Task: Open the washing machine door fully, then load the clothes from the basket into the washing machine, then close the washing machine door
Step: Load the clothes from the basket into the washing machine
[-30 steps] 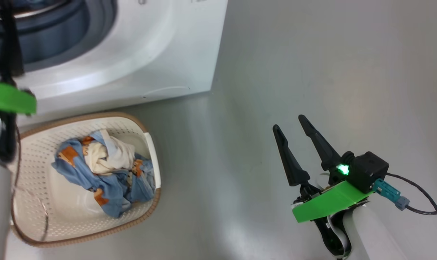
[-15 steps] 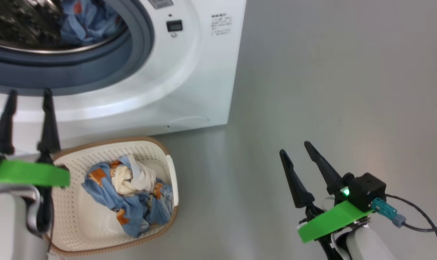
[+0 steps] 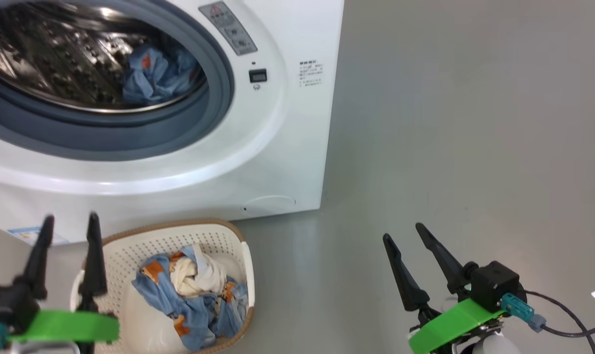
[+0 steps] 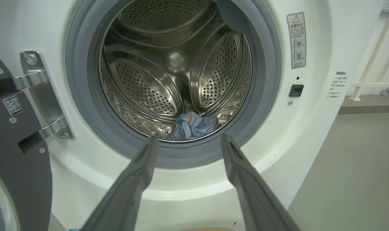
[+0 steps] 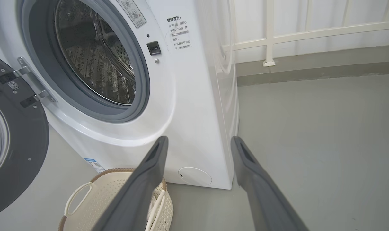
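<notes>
The washing machine (image 3: 287,147) stands with its drum showing, and a blue cloth (image 3: 155,73) lies at the drum's bottom (image 4: 192,125). The washing machine door (image 4: 17,160) hangs swung out on the left (image 5: 21,144). On the floor before the machine stands the basket (image 3: 179,236), holding the clothes (image 3: 194,290), a blue printed bundle with a white piece. My left gripper (image 3: 70,219) is open and empty, just left of the basket, and its fingers point at the drum mouth (image 4: 189,138). My right gripper (image 3: 403,232) is open and empty over the bare floor to the right (image 5: 199,139).
Grey floor (image 3: 474,123) stretches right of the machine. A white railing (image 5: 268,35) runs along the wall behind. A dark cable (image 3: 562,329) trails from my right wrist. The door's steel hinge (image 4: 37,96) juts out left of the drum mouth.
The head camera has tilted up, so more of the drum shows. My left gripper has drawn back from the drum mouth to beside the basket. The right gripper has risen a little.
</notes>
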{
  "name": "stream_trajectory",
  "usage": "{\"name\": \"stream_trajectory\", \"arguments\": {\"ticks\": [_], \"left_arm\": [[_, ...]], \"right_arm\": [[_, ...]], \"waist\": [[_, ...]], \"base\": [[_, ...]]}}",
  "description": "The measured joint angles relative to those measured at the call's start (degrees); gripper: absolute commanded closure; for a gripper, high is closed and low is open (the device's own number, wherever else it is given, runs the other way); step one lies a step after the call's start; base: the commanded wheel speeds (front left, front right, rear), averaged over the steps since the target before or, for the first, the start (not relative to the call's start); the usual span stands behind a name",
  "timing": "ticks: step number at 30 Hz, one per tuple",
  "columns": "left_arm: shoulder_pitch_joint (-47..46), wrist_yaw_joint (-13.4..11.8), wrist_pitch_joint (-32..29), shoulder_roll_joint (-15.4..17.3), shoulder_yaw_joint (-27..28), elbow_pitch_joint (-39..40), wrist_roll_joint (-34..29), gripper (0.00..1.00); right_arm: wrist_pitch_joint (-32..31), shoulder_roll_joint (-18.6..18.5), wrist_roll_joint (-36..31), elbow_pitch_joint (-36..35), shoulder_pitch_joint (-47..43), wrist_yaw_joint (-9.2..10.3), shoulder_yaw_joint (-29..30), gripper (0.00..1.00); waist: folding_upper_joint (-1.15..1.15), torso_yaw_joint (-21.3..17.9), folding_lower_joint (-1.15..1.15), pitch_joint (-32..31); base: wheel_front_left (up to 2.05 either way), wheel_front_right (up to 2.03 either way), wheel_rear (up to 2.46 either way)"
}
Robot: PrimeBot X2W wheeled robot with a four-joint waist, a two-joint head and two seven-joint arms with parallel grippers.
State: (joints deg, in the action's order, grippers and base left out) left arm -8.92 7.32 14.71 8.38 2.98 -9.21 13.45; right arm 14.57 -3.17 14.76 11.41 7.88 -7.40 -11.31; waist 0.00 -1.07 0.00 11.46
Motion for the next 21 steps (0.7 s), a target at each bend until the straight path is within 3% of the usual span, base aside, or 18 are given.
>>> {"name": "stream_trajectory", "arguments": {"ticks": [13,21], "left_arm": [[11.9,0.0,0.0,-4.8,4.2,3.4,-3.4,0.0],[16.3,-0.1,0.0,-5.6,5.1,4.6,-4.2,0.0]], "right_arm": [[0.0,0.0,-0.5,0.4,-3.5,0.0,1.0,0.0],[0.0,0.1,-0.5,0.7,-4.7,0.0,1.0,0.0]], "waist": [[0.0,0.8,0.0,-6.7],[0.0,1.2,0.0,-9.3]], "base": [[0.0,0.0,0.0],[0.0,0.0,0.0]]}}
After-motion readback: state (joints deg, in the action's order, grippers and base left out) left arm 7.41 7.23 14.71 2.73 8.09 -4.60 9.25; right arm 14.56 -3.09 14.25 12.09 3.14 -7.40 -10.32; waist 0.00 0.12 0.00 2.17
